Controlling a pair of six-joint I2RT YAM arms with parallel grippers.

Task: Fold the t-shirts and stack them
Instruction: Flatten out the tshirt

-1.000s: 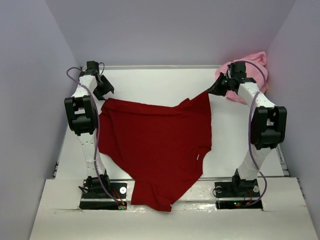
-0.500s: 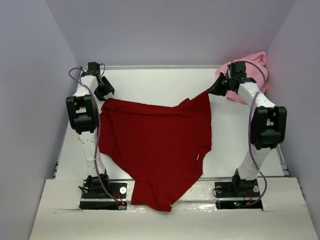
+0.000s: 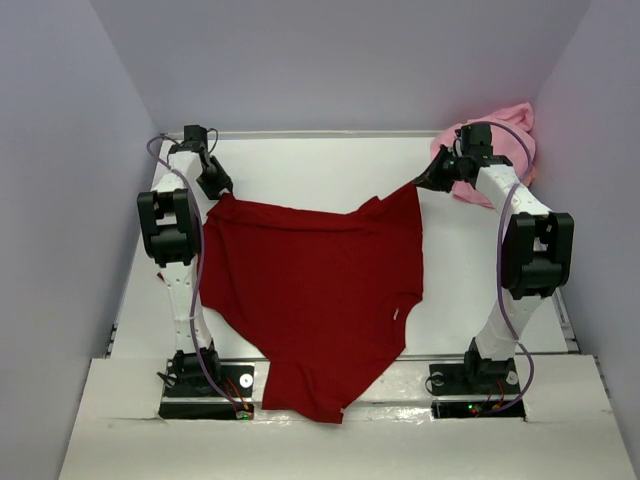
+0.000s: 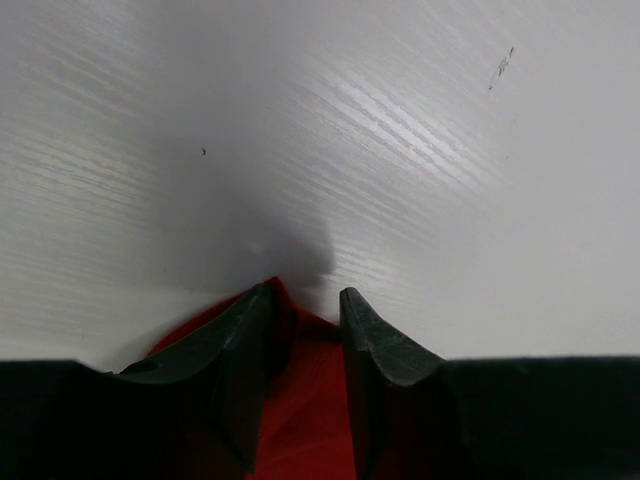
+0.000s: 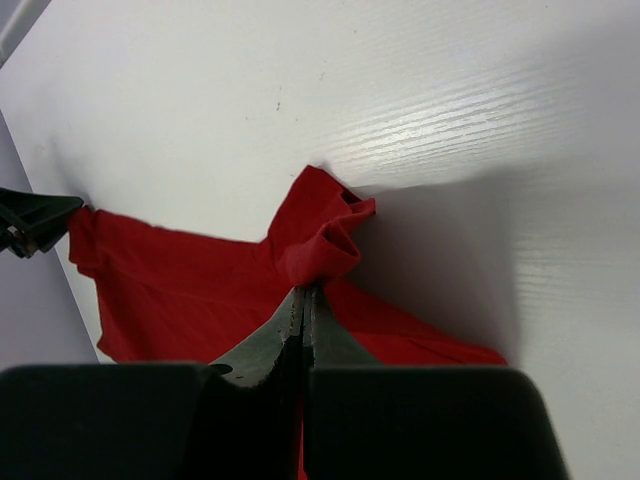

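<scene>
The right hand [image 5: 302, 292] pinches the red shirt [image 3: 320, 290] tight at one corner. The left hand [image 4: 305, 298] sits half open astride another corner on the bench [image 3: 320, 165].

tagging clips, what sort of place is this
Likely a robot test booth: left arm and right arm bolted to a white table, plain walls boxing it in, a dark red t-shirt spread out.

left gripper [image 4: 305, 292] jaws apart, dark red t-shirt [image 4: 303, 405] corner between
</scene>
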